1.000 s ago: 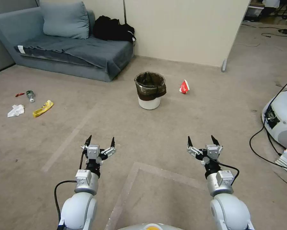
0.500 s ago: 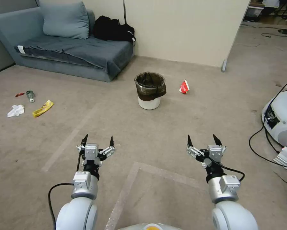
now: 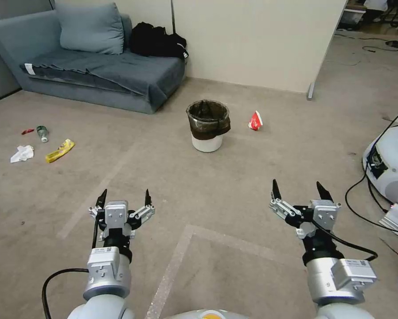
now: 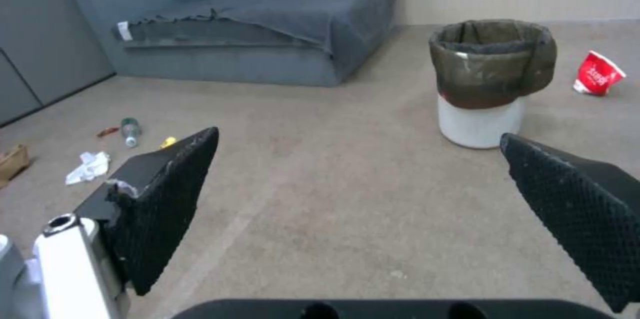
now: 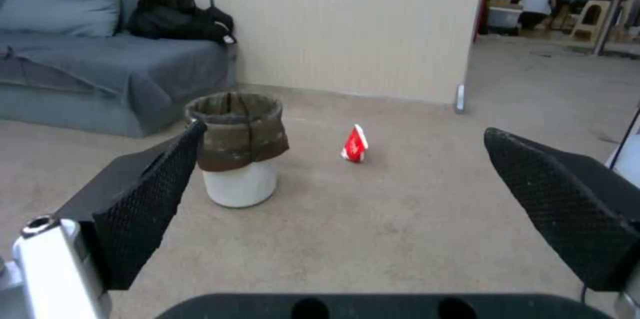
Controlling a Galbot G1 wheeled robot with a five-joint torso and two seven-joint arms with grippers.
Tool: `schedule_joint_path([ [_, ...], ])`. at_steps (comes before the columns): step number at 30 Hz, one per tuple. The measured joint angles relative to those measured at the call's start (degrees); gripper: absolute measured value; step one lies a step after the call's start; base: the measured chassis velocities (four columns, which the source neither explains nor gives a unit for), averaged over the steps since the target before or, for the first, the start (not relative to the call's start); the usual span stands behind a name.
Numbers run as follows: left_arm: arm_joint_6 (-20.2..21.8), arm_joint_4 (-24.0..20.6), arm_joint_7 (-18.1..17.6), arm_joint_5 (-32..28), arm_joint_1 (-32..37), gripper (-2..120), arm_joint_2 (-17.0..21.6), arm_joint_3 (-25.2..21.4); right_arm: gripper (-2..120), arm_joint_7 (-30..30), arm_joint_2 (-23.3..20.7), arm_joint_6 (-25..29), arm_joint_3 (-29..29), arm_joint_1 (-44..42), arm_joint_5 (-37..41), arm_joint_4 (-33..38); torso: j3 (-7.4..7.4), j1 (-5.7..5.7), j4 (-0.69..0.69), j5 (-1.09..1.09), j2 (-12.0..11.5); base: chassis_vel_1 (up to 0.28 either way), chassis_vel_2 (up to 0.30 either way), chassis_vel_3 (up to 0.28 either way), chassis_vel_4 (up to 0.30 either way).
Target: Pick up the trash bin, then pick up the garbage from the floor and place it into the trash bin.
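The trash bin (image 3: 207, 125) is standing upright on the carpet in front of the sofa (image 3: 97, 66), its dark liner folded over the rim, and everything else is reading off it: a crushed red cup (image 3: 255, 120) is lying just beside it on the side away from the sofa, while a tissue (image 3: 21, 153), a yellow wrapper (image 3: 59, 150) and a small green bottle (image 3: 42, 132) are lying well apart from it, off toward the sofa's far end. The left gripper (image 3: 123, 198) and the right gripper (image 3: 300, 190) are hanging above bare floor, both well short of the bin, each with jaws spread wide and holding nothing. The risk I am seeing is the loose liner: jaws closing on the bag alone could be pulling it off, and a push on the rim could be tipping the light bin toward the cup.
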Motion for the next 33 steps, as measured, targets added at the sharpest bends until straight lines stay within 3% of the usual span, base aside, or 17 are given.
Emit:
schedule_joint_path([
  [7,-0.53,0.40,0.33,0.02,-0.03,100,0.37,-0.01,100,-0.35,0.13,1.97,-0.03,-0.32,-0.82,-0.56,0.00,0.00,0.00,0.00,0.00,0.000,0.000,0.000,0.000],
  [13,-0.74,0.53,0.45,0.02,0.05,100,0.66,-0.03,100,-2.58,0.09,8.97,0.14,-0.16,-2.56,-3.74,0.00,0.00,0.01,0.00,0.00,0.000,0.000,0.000,0.000],
  [22,-0.85,0.51,0.52,0.38,0.13,100,0.71,-0.08,100,-2.78,0.05,9.53,0.23,-0.13,-2.69,-4.04,0.00,0.00,0.00,0.00,0.00,-0.033,0.017,0.023,-0.028],
  [33,-0.98,0.49,0.60,0.48,0.01,100,0.63,-0.01,100,-2.82,0.03,9.76,0.55,-0.10,-2.75,-3.99,0.01,0.01,0.00,0.00,0.00,-0.146,0.151,0.155,-0.145],
])
